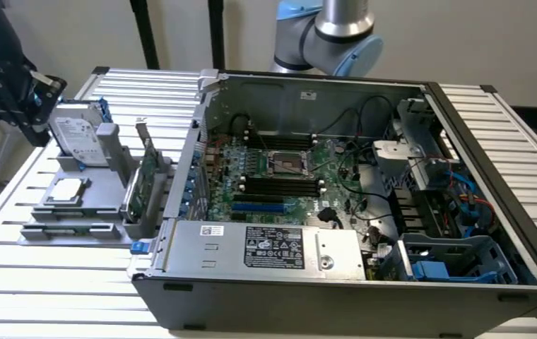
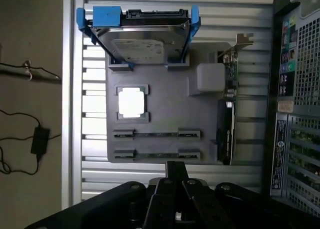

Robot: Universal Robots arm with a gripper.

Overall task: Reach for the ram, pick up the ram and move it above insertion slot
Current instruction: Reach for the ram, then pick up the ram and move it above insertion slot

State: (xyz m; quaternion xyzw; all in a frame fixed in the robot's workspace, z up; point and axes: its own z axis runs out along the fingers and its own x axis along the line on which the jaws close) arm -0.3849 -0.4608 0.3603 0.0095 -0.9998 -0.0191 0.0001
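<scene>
Step in hand, as I read it: the reach, nothing picked up yet. Going L to R in the ext view, the gripper hangs at upper left of frame, over the far end of the grey tray and next to the hard drive in its blue rails. The CPU lies mid-tray. The ram stands on edge in the tray's near end, lower left of frame. In the wrist cam it's a thin strip between dark end clips, w/ a second stick parallel just beside it. R of those is the expansion card, upright at the tray's edge. Then the open case, w/ the black mobo slots mid-frame. To do this well I'd square the wrist so the pads face the board's flat sides. I'd aim mid-length between the clips, come straight down, and keep clear of the CPU and the card. The fingers must spread before the drop, enough for one stick and not its neighbour. Right now the fingertips are pinched fully together, holding nothing and touching nothing. In the wrist cam they sit at the tray edge beside the nearer stick.
</scene>
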